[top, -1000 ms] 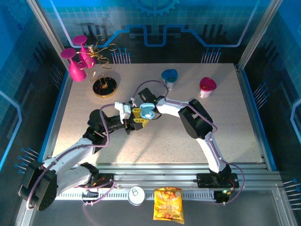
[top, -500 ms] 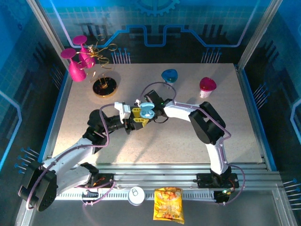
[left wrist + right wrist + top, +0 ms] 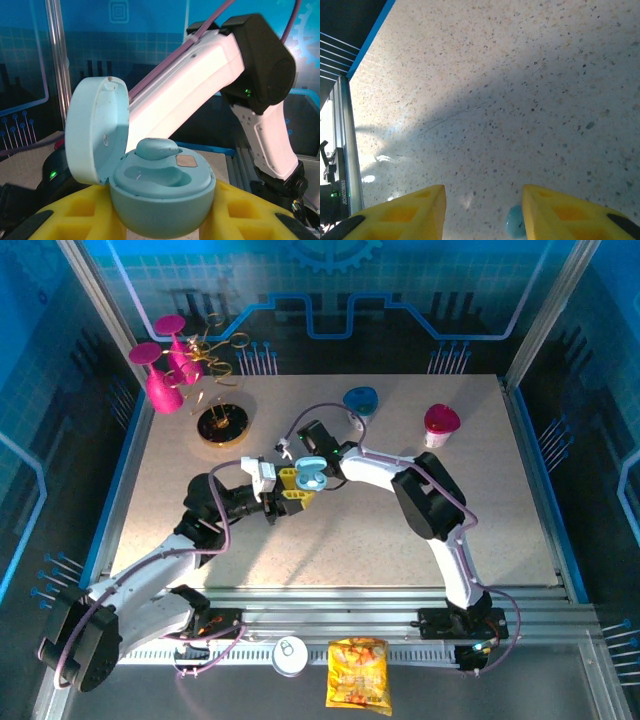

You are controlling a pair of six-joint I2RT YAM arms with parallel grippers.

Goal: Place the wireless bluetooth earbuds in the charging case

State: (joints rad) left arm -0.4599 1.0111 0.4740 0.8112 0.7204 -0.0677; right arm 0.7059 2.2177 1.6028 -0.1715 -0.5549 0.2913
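My left gripper (image 3: 294,487) is shut on the pale blue charging case (image 3: 312,478), gripping its round base between the yellow fingers (image 3: 240,212). The case (image 3: 162,200) sits upright with its lid swung open to the left. One pale blue earbud (image 3: 157,148) lies in the far slot, and the near slot is bare. My right gripper (image 3: 311,439) hovers low beneath the case. In the right wrist view that gripper (image 3: 482,196) is open over the speckled table. A small pale blue blob (image 3: 514,223) shows by one finger; I cannot tell if it is an earbud.
Pink goblets (image 3: 160,375) and a gold stand (image 3: 222,425) occupy the far left. A blue cup (image 3: 360,400) and a pink cup (image 3: 440,424) stand at the far right. A can (image 3: 291,655) and a snack bag (image 3: 359,675) lie by the near rail.
My right gripper has opened wider and risen a little. The left arm and the case have stayed put.
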